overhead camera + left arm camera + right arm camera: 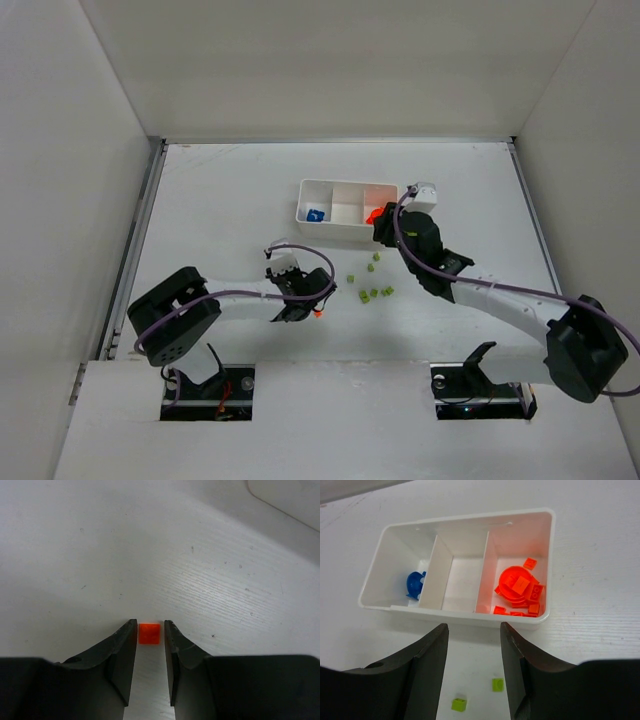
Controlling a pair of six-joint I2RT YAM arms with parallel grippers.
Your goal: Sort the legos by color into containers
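Orange brick [149, 633]: on table, straddled by left gripper [150, 624], jaws narrowly apart, set to pinch; right gripper [473, 627]: empty, jaws wide, above tray [455, 616]; orange pieces [520, 587] fill its end compartment.

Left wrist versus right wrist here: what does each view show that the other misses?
Left wrist only: the left gripper bracketing one orange brick on the table. Right wrist only: the open right gripper, the inside of the white tray with blue pieces in its left compartment, orange pieces in its right, middle empty, and two green bricks. Shared: the same white table and tray.
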